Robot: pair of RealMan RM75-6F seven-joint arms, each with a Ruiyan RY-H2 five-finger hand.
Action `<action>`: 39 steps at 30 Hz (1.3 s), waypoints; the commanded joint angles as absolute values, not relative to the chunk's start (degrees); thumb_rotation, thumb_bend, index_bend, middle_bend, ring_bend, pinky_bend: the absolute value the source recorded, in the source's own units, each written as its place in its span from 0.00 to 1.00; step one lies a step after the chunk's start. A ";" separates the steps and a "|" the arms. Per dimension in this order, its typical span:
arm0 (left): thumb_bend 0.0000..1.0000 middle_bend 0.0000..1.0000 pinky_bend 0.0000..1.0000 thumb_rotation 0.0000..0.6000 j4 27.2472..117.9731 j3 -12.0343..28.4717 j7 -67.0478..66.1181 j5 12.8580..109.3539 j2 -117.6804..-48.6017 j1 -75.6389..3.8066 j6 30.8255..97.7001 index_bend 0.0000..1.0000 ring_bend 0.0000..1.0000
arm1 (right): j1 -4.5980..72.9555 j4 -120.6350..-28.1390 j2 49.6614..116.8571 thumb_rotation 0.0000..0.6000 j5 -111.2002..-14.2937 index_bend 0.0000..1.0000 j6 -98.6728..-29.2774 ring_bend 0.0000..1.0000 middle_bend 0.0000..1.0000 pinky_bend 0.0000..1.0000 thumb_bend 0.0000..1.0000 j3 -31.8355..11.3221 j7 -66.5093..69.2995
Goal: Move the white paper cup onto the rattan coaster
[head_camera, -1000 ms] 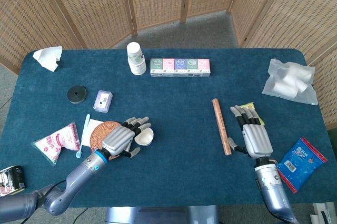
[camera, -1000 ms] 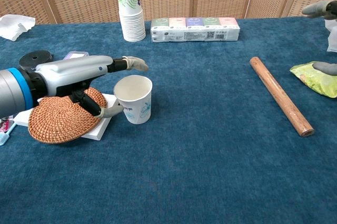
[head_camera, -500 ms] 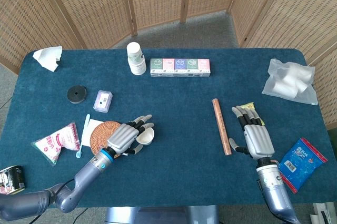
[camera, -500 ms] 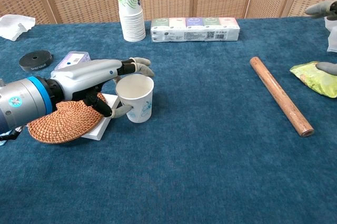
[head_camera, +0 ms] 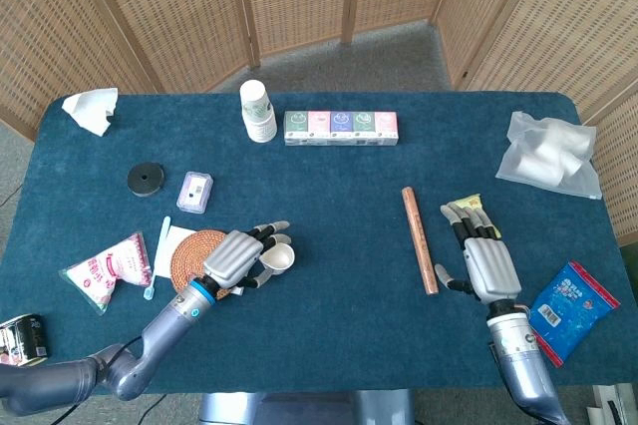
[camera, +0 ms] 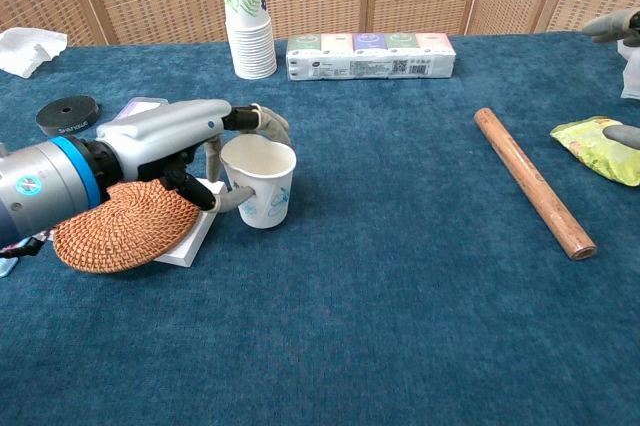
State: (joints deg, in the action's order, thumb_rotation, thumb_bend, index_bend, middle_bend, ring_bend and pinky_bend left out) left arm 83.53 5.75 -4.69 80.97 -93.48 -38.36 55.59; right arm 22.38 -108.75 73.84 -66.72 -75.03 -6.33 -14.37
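Note:
The white paper cup stands upright on the blue cloth just right of the rattan coaster. The coaster lies tilted on a flat white block. My left hand reaches over the coaster and grips the cup, fingers curled round its far side and thumb against its near side. In the head view the cup shows past the left hand, with the coaster to their left. My right hand is held above the table with fingers spread, holding nothing, beside a wooden stick.
A stack of paper cups and a row of tissue packs stand at the back. The wooden stick lies right of centre. A black disc, a small case and a pink packet sit around the coaster.
My left hand's fingers have curled in and closed round the cup, which has shifted slightly. The right hand has stayed put.

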 commanded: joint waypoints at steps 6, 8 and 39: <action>0.48 0.14 0.51 1.00 91.07 3.97 -5.41 81.50 -84.11 -33.98 61.34 0.21 0.22 | 22.94 -108.59 74.56 1.00 -66.00 0.00 -73.78 0.00 0.00 0.00 0.36 -7.28 -15.41; 0.48 0.14 0.51 1.00 92.48 3.25 -4.38 82.07 -81.96 -32.36 63.40 0.21 0.22 | 23.21 -108.54 74.96 1.00 -65.72 0.00 -73.39 0.00 0.00 0.00 0.36 -7.50 -15.97; 0.48 0.12 0.43 1.00 87.45 -1.13 5.03 84.17 -80.16 -23.47 68.19 0.21 0.18 | 23.92 -109.26 76.15 1.00 -63.73 0.00 -70.71 0.00 0.00 0.00 0.36 -8.15 -16.85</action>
